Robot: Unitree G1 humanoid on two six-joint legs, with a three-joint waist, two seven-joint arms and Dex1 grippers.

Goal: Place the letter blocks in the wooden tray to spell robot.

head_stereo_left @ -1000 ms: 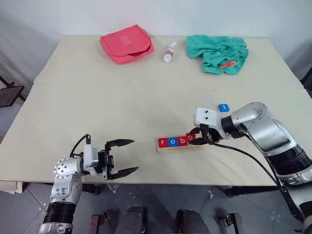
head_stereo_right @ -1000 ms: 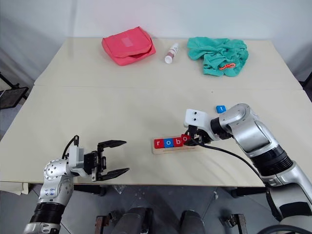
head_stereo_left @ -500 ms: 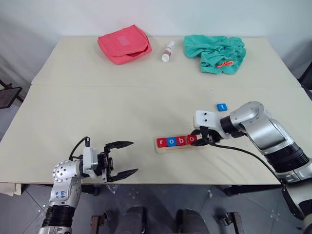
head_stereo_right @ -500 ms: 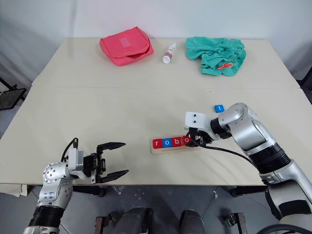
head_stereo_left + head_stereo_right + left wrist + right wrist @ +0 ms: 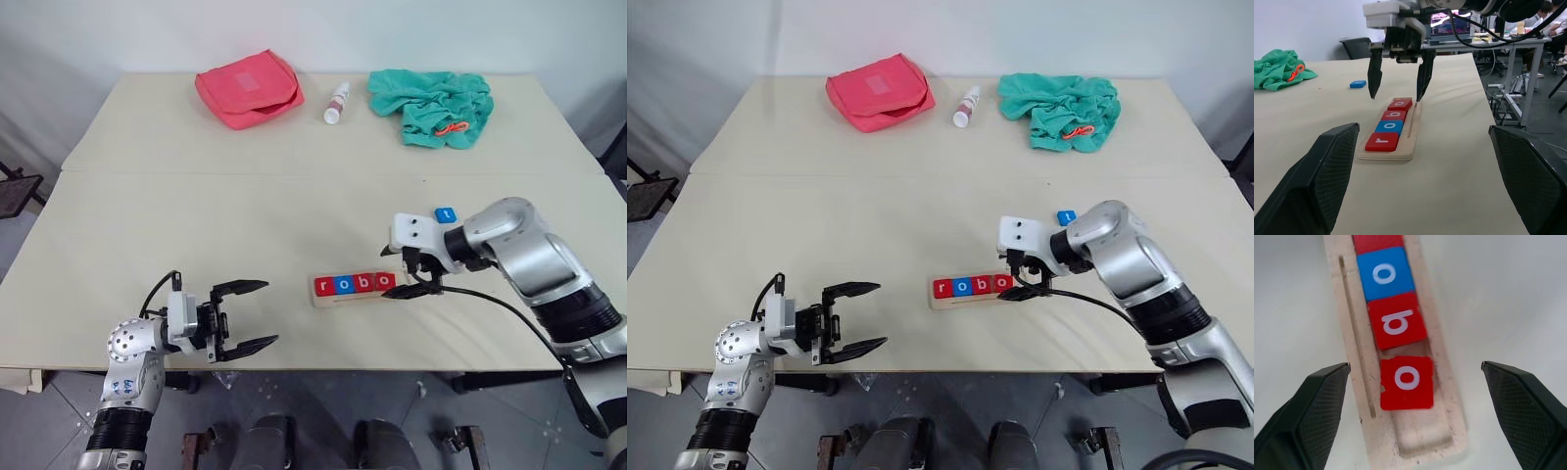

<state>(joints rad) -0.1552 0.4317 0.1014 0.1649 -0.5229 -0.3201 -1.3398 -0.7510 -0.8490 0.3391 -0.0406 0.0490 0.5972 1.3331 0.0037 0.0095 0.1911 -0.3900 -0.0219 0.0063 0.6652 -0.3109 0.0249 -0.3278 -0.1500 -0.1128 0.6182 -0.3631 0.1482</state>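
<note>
surface: beige table [image 5: 245, 225] | room: white wall [image 5: 392, 29], office desks [image 5: 1508, 44]

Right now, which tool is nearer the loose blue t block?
Right. The right tool hovers open over the wooden tray's end, just short of the blue t block. The left tool is open near the table's front edge, much farther.

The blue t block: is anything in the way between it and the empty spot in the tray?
Nothing on the table blocks it. The blue t block lies on bare table; only the open right pincer hangs over the wooden tray's free end.
</note>
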